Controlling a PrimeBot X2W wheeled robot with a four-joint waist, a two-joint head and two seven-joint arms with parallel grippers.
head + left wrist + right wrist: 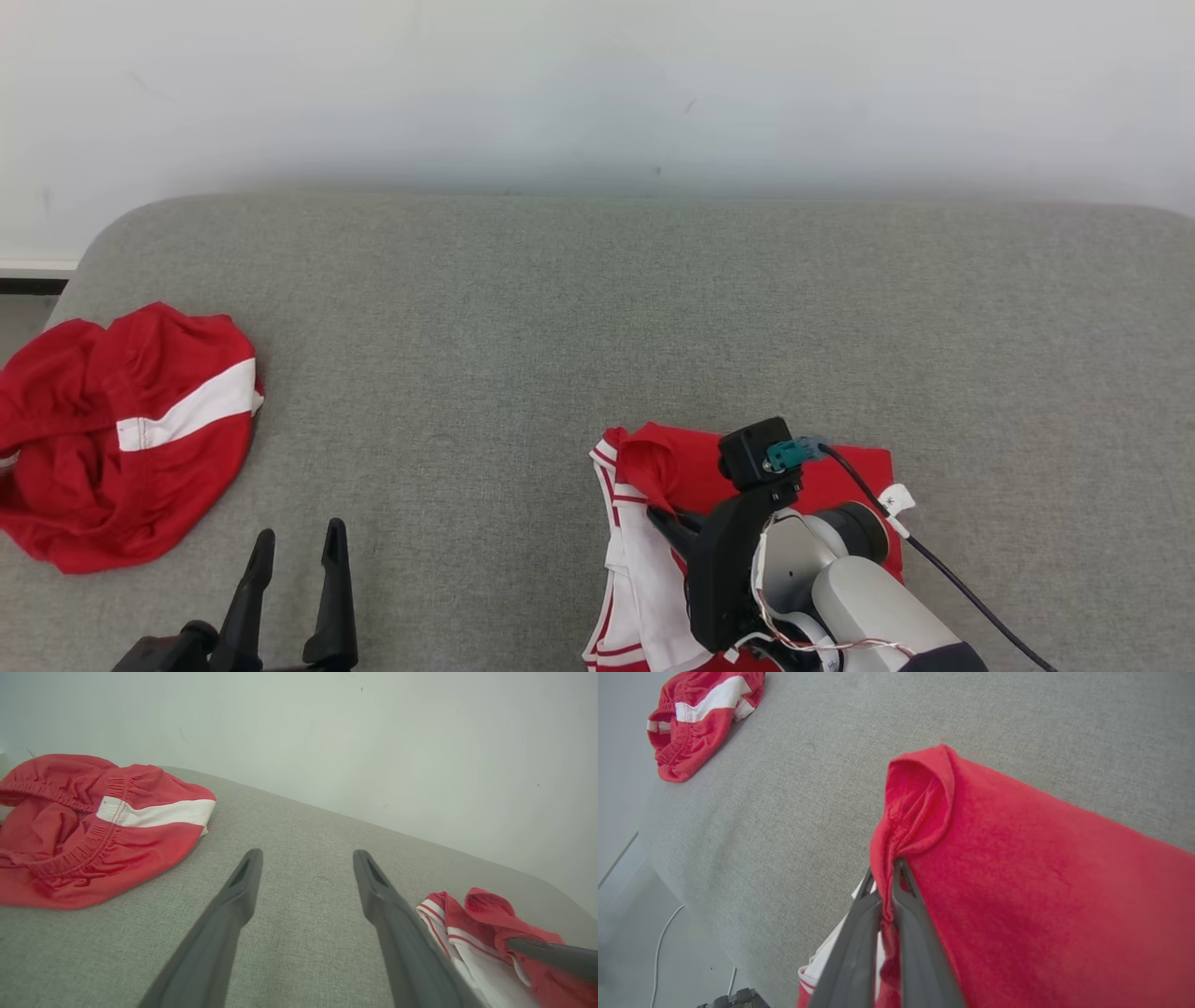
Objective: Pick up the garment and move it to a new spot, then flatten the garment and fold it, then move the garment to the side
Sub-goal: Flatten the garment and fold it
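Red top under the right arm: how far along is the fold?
Looks done: the red top lies compact and partly folded on the grey cushion. In hand: the right pincer is shut on a bunched flap at its edge; the left pincer is open and empty. Left: flatten that flap, then move the top aside.

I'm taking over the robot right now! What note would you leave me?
Left gripper: open, empty, above the grey cushion.
Right gripper: shut on a fold of the red-and-white garment.
Garment: at the cushion's near edge, on the right; red shorts lie bunched at the left.
Done: garment lies on the cushion, looks partly folded.
Left to do: finish the fold, then move it aside.
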